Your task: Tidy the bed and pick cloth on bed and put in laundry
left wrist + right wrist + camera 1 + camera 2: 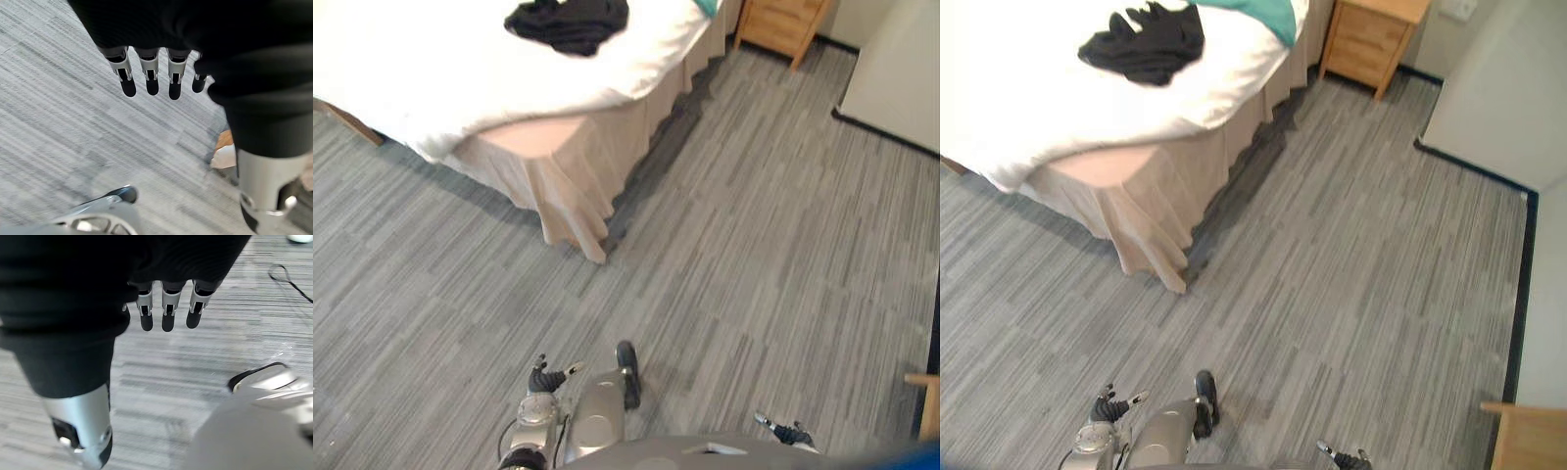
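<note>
Left eye view: black cloth [570, 22] lies on bed [421, 78] at 12 o'clock; left hand [546, 378] at 6 o'clock, right hand [787, 432] at 5 o'clock; both with fingers straight, holding nothing, over grey floor [754, 245].

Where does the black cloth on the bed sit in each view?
Left eye view: black cloth at top centre, on the white bed.
Right eye view: the cloth at top left, same bed.
Left wrist view: left hand over grey carpet.
Right wrist view: right hand over carpet.
Shared landmark, eye views: wooden nightstand past the bed's corner.
</note>
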### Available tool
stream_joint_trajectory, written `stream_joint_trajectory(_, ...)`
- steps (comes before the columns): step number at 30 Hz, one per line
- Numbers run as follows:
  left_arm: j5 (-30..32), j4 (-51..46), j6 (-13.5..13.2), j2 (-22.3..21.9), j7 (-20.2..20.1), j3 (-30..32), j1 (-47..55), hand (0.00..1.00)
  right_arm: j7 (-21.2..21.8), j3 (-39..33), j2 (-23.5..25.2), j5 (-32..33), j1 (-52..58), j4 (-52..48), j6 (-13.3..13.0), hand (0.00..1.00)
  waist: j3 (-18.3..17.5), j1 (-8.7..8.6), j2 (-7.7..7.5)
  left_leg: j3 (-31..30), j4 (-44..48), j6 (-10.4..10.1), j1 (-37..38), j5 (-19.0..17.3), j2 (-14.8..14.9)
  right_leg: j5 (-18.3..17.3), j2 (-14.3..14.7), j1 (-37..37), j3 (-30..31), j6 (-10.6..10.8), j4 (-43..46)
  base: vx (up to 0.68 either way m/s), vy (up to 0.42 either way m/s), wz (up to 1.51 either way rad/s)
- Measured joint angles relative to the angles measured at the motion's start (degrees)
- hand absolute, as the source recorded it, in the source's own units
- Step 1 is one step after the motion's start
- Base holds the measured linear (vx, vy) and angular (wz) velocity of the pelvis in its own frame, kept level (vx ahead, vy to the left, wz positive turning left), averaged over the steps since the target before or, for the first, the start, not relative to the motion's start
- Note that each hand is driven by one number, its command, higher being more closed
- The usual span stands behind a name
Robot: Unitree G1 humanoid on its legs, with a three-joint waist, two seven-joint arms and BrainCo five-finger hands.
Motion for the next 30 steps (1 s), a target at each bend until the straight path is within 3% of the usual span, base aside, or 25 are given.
stream_joint_trajectory(1, 0.0, 0.3, 0.4, 0.3, 0.0, -1.0, 0.1, 0.00, -0.4, 0.2, 0.4, 0.0, 0.0, -0.1, 0.1, 0.00, -0.1, -1.16, -0.29, -1.8, -0.9, 0.0, 2.7, -1.9, -1.6, 2.3, -0.4, -4.5, 1.2, 1.2, 12.4, 0.13, 0.136, 0.59)
stream_joint_trajectory(2, -0.1, 0.7, 0.6, 0.3, 0.0, -1.0, 0.1, 0.00, -0.5, 1.7, -0.1, -0.1, -0.4, -0.6, 0.1, 0.00, -0.1, -1.31, -0.45, -2.5, -1.0, 0.3, 5.4, -3.5, -2.4, -0.1, -0.9, -10.2, 1.0, 0.9, 24.2, 0.07, 0.121, 0.61)
stream_joint_trajectory(3, -0.2, 1.1, 0.6, 0.1, 0.1, -1.0, 0.0, 0.00, -0.6, 2.3, -0.3, -0.1, -0.3, -1.1, 0.1, 0.00, 0.0, -1.49, -0.15, -3.3, -1.3, 0.3, 7.1, -4.1, -2.7, -2.0, -1.6, -12.8, -0.2, 0.4, 28.4, -0.02, 0.076, 0.58)
stream_joint_trajectory(5, -0.2, 2.3, 0.7, -0.7, 0.1, -1.0, -0.2, 0.00, -1.2, 2.2, -0.2, 0.2, 0.3, -2.7, -0.2, 0.00, -0.3, -2.91, 1.17, -6.8, -3.3, 0.4, 12.1, -5.1, -2.4, -8.8, -3.2, -20.3, -4.6, -2.8, 34.7, -0.08, 0.052, 0.88)
stream_joint_trajectory(7, -0.2, 2.7, 0.7, -1.5, 0.1, -2.0, -1.4, 0.00, -1.9, 2.2, -0.2, 0.1, 0.4, -3.1, -0.2, 0.00, 0.2, -3.92, 1.94, -11.0, -5.0, 0.2, 16.9, -5.3, -1.0, -15.4, -2.9, -25.5, -6.4, -6.3, 29.9, -0.08, 0.005, 1.15)
stream_joint_trajectory(8, -0.2, 2.8, 0.7, -2.5, 0.1, -2.1, -1.8, 0.00, -2.2, 2.2, -0.2, 0.1, 0.5, -3.1, -0.3, 0.00, 0.3, -4.19, 2.47, -12.9, -5.6, -0.1, 18.6, -5.4, 0.3, -17.6, -1.7, -27.4, -6.8, -7.1, 22.3, 0.14, -0.110, 1.25)
stream_joint_trajectory(9, -0.2, 2.8, 0.7, -3.7, 0.1, -2.1, -2.3, 0.00, -2.3, 2.2, -0.3, 0.1, 0.6, -3.2, -0.3, 0.00, 0.0, -4.37, 3.13, -15.1, -5.7, -1.3, 19.1, -6.2, 2.0, -17.7, -0.5, -28.6, -6.6, -7.4, 12.1, 0.26, -0.167, 1.15)
stream_joint_trajectory(11, -0.2, 2.7, 0.6, -4.7, 0.1, -2.0, -3.2, 0.00, -2.3, 2.4, -0.2, 0.2, 0.4, -3.5, -0.3, 0.00, -0.1, -4.34, 3.19, -17.4, -5.7, -2.7, 19.0, -7.3, 3.2, -16.9, 0.3, -29.1, -5.4, -7.2, 0.5, 0.39, -0.267, 1.09)
stream_joint_trajectory(12, -0.2, 2.6, 0.3, -5.9, 0.1, -1.6, -4.2, 0.00, -2.3, 3.2, -0.2, 0.1, 0.7, -3.4, -0.2, 0.00, -0.1, -4.17, 2.64, -20.7, -5.7, -5.1, 19.1, -9.5, 4.1, -12.6, 0.6, -29.8, -0.8, -7.8, -14.1, 0.49, -0.392, 1.15)
stream_joint_trajectory(13, -0.2, 2.7, 0.3, -6.4, 0.0, -1.1, -4.2, 0.00, -2.3, 3.6, -0.4, 0.1, 0.7, -3.4, -0.2, 0.00, -0.1, -4.21, 2.31, -21.6, -5.4, -6.0, 19.4, -10.4, 4.6, -8.2, 0.6, -29.7, 0.0, -6.9, -14.8, 0.47, -0.421, 1.04)
stream_joint_trajectory(14, -0.2, 2.9, 0.3, -7.2, 0.0, -0.3, -4.3, 0.00, -2.2, 3.7, -1.2, 0.1, 0.5, -3.5, -0.2, 0.00, 0.1, -4.26, 3.32, -22.2, -5.1, -6.7, 19.8, -11.0, 5.5, -7.8, 1.7, -29.5, -0.5, -7.8, -13.8, 0.43, -0.365, 0.45)
stream_joint_trajectory(15, -0.2, 2.6, -0.2, -9.1, -0.1, 0.9, -4.2, 0.00, -2.1, 3.8, -2.1, -0.3, -0.5, -3.5, -0.2, 0.00, 0.2, -3.53, 5.41, -21.0, -2.9, -7.6, 19.2, -10.1, 7.3, -12.3, 3.1, -30.3, -2.2, -9.4, -9.6, 0.41, -0.341, 0.39)
stream_joint_trajectory(18, -0.2, 2.6, -0.4, -9.7, -0.3, 1.4, -3.8, 0.00, -2.0, 4.6, -2.6, -2.3, -0.9, -3.4, 0.2, 0.00, 0.2, -3.93, 6.03, -20.4, 2.5, -9.2, 19.8, -8.1, 9.7, -17.9, 3.4, -27.7, -6.3, -12.4, -3.5, 0.42, -0.338, 0.59)
stream_joint_trajectory(19, -0.2, 2.1, -0.6, -10.0, -0.4, 1.8, -3.5, 0.00, -2.0, 6.4, -3.2, -2.8, -0.9, -3.4, 0.5, 0.00, 0.2, -3.90, 6.21, -20.8, 10.6, -9.7, 16.9, -7.7, 11.1, -20.2, 4.0, -25.2, -8.2, -13.3, -3.1, 0.33, -0.287, 0.82)
stream_joint_trajectory(21, -0.3, -0.2, -0.7, -9.9, -0.5, 2.4, -3.7, 0.00, -2.0, 7.9, -3.9, -4.3, -0.9, -3.6, 0.8, 0.00, 1.2, -3.69, 5.89, -20.4, 33.1, -11.6, 6.0, -3.6, 13.9, -21.9, 4.2, -19.8, -12.5, -14.8, -5.4, 0.31, -0.260, 0.86)
stream_joint_trajectory(22, -0.8, -1.4, -0.7, -9.8, -0.5, 2.4, -3.6, 0.00, -2.2, 8.1, -4.0, -4.4, -0.5, -3.6, 1.0, 0.00, 1.2, -2.43, 5.98, -16.2, 41.8, -11.6, 1.3, -3.6, 16.0, -21.9, 4.4, -16.5, -14.3, -14.9, -8.1, 0.22, -0.172, 0.51)
stream_joint_trajectory(23, -1.6, -2.1, -0.7, -9.8, -0.4, 2.2, -3.6, 0.00, -2.2, 8.2, -4.1, -4.4, -0.4, -3.6, 1.0, 0.00, 1.4, -1.86, 5.79, -13.5, 43.7, -11.5, -0.4, -3.8, 16.8, -21.9, 4.4, -15.0, -14.9, -15.0, -9.6, 0.24, -0.141, 0.50)
stream_joint_trajectory(25, -1.9, -2.9, -0.8, -9.7, -0.3, 1.5, -3.8, 0.00, -2.2, 8.7, -4.0, -4.4, -0.1, -3.5, 1.1, 0.00, 1.2, -1.17, 5.37, -6.0, 42.7, -10.6, -3.3, -4.5, 17.8, -21.6, 3.5, -9.8, -17.2, -14.9, -14.4, 0.19, -0.055, 0.56)
stream_joint_trajectory(26, -2.1, -2.9, -1.1, -9.8, -0.3, 1.1, -3.8, 0.00, -2.2, 8.6, -4.2, -4.4, 0.0, -3.5, 1.2, 0.00, 1.2, -0.95, 5.34, -1.0, 35.6, -11.0, -3.3, -5.6, 17.2, -21.2, 2.7, -6.7, -18.7, -14.3, -16.8, 0.06, 0.037, 0.50)
stream_joint_trajectory(27, -2.6, -2.8, -1.1, -9.8, -0.4, 1.0, -3.9, 0.00, -2.2, 8.6, -4.3, -4.4, -0.2, -3.5, 1.3, 0.00, 1.2, -0.88, 5.33, 0.2, 31.7, -11.0, -3.2, -6.0, 16.3, -21.1, 2.5, -5.7, -18.9, -14.2, -17.2, -0.02, 0.091, 0.44)
stream_joint_trajectory(28, -3.4, -2.4, -1.1, -9.7, -0.3, 0.6, -3.9, 0.00, -2.0, 8.6, -4.6, -4.4, -0.6, -3.5, 1.3, 0.00, 1.1, -0.77, 5.51, 0.2, 21.2, -11.0, -2.9, -5.6, 13.1, -21.0, 2.2, -5.0, -19.2, -13.9, -17.7, -0.06, 0.134, 0.21)
stream_joint_trajectory(29, -4.2, -2.0, -1.0, -9.5, -0.4, -0.6, -3.7, 0.00, -1.8, 8.4, -5.0, -4.4, -1.6, -3.3, 1.3, 0.00, 0.8, -0.73, 6.19, 0.1, 9.3, -8.7, -1.7, -0.6, 10.4, -21.0, 2.7, -5.0, -18.8, -13.0, -17.7, 0.02, 0.136, 0.25)
stream_joint_trajectory(30, -4.3, -1.6, -1.1, -8.9, -0.4, -0.9, -3.7, 0.00, -1.7, 8.2, -4.6, -4.4, -2.4, -2.8, 1.4, 0.00, 0.6, -0.72, 6.12, 0.4, 6.6, -8.3, 0.2, -0.7, 9.4, -21.1, 2.6, -4.7, -18.6, -12.8, -17.8, 0.16, 0.155, 0.45)
